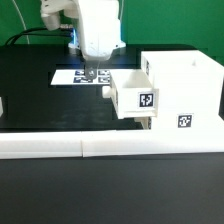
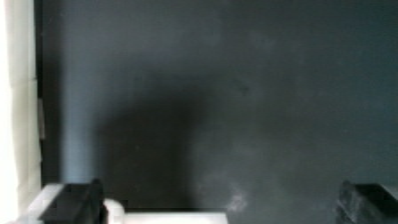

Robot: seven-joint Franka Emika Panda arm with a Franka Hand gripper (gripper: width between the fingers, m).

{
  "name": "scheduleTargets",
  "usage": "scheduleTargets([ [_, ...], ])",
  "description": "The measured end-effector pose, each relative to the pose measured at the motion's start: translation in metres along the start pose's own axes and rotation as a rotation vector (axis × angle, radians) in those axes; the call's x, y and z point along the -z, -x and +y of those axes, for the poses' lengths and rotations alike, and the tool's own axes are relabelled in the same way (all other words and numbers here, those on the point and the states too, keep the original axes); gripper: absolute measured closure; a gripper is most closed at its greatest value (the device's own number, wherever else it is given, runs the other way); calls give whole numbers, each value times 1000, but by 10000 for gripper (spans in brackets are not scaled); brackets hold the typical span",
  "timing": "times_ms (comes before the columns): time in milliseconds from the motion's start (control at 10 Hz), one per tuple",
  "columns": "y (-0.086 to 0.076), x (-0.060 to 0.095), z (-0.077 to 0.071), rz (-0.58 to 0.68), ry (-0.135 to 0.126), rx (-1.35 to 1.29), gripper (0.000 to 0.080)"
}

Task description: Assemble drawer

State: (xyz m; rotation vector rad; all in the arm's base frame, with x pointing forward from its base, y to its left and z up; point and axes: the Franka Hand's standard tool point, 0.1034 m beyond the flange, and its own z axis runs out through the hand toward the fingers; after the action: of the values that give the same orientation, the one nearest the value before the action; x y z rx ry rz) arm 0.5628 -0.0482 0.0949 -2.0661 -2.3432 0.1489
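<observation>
The drawer's white open-fronted housing [image 1: 183, 88] stands at the exterior view's right, a square tag on its near face. A white tray [image 1: 135, 93] with a tag on its front sits partly inside the housing and sticks out toward the exterior view's left. A white piece [image 1: 2, 105] shows at the left edge, too cut off to name. My gripper [image 1: 94, 72] hangs left of the tray, over the bare table. In the wrist view the gripper [image 2: 222, 205] is open wide and empty, with a dark fingertip [image 2: 75, 203] at each side over the black table. A white edge [image 2: 178, 213] lies between the fingers.
A long low white border rail [image 1: 100, 148] runs along the table's near edge. A white strip [image 2: 16, 100] runs along one side of the wrist view; I cannot tell what it is. Cables hang behind the arm.
</observation>
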Motion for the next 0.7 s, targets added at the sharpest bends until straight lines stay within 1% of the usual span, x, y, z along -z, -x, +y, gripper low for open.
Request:
scheduleTargets([
  [100,7,-1,-2,16,-2,23,151],
  [200,15,-3,-6,64,-4,14,151],
  [300,21,-4,-8,73,-7,1,151],
  [500,22,-8,-10,72,-14,-2,151],
  [700,22,-8,-10,71,-15,-3,151],
])
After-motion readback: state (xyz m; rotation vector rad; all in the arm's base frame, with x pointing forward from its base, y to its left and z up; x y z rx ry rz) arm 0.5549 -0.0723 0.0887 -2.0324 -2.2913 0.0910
